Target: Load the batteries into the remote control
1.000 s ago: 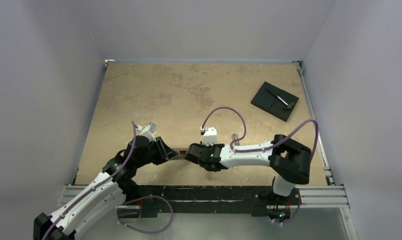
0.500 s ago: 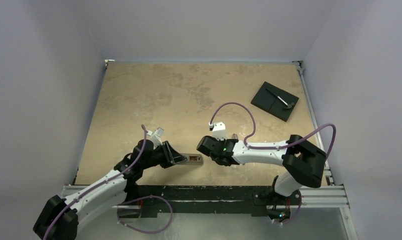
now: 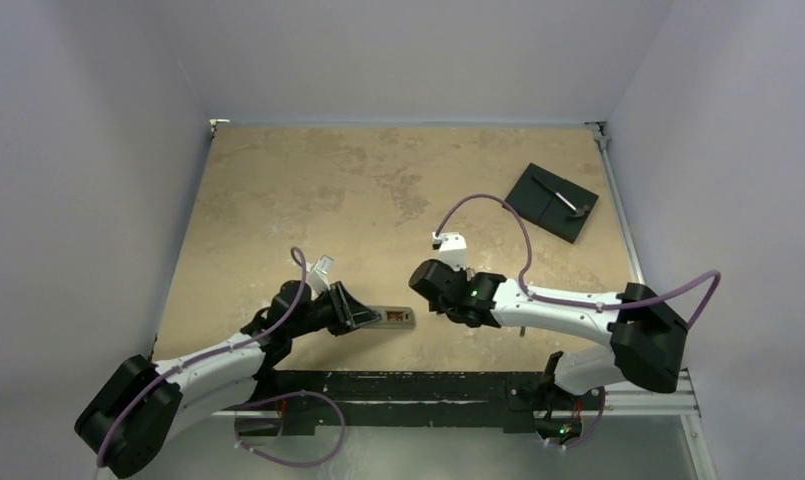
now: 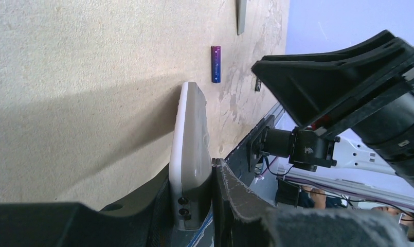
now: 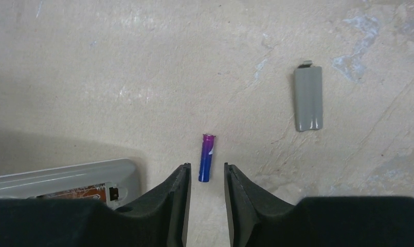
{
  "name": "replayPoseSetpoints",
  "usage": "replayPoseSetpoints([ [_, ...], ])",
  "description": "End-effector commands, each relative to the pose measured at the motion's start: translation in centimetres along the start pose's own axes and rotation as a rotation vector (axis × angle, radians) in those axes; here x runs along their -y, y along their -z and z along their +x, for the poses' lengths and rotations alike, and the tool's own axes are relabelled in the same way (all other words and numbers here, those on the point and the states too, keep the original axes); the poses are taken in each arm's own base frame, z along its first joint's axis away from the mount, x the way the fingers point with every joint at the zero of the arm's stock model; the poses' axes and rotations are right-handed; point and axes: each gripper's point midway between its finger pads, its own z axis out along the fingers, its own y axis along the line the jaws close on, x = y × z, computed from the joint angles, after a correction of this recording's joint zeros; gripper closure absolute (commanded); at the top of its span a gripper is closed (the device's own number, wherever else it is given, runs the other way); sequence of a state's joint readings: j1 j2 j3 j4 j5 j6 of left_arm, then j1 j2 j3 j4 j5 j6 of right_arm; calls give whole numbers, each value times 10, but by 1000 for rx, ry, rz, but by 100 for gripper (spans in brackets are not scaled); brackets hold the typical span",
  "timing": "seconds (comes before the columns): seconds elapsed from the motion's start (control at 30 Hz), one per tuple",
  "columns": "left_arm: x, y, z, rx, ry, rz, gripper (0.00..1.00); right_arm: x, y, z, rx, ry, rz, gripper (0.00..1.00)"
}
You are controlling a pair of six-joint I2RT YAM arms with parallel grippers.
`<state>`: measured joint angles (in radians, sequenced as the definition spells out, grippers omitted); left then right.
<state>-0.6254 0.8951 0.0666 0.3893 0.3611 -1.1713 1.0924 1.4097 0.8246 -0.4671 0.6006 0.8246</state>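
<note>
My left gripper [image 3: 361, 317] is shut on the near end of the remote control [image 3: 394, 318], which lies along the table's near edge. In the left wrist view the jaws [image 4: 193, 177] clamp its grey body [image 4: 191, 139]. In the right wrist view the remote [image 5: 66, 175] shows an open compartment with something reddish-brown inside. One bluish-purple battery [image 5: 207, 157] lies on the table, its near end just between the tips of my open right gripper [image 5: 205, 172], untouched. It also shows in the left wrist view [image 4: 215, 63]. My right gripper [image 3: 427, 285] hovers right of the remote.
A narrow grey cover strip [image 5: 308, 99] lies to the right of the battery, also in the left wrist view [image 4: 241, 15]. A black square plate [image 3: 550, 201] with a small tool on it sits at the far right. The table's front rail [image 3: 408, 385] is close.
My left gripper has carried the remote to the right and toward the front edge. My right gripper has drawn away from it, to the right.
</note>
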Motion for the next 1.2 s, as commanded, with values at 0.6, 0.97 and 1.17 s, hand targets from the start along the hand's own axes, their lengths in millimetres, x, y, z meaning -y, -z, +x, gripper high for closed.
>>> replayPoseSetpoints([
  [0.6,-57,-21,18,-105,0,-223,67,59,12,24,-115,-108,72,44],
  [0.97,-77,-13,11,-114,-51,-403,34,63,13,31,-150,-137,50,39],
  [1.17,-76,-9,1,-103,-89,-460,31,51,15,29,-160,-145,-1,37],
])
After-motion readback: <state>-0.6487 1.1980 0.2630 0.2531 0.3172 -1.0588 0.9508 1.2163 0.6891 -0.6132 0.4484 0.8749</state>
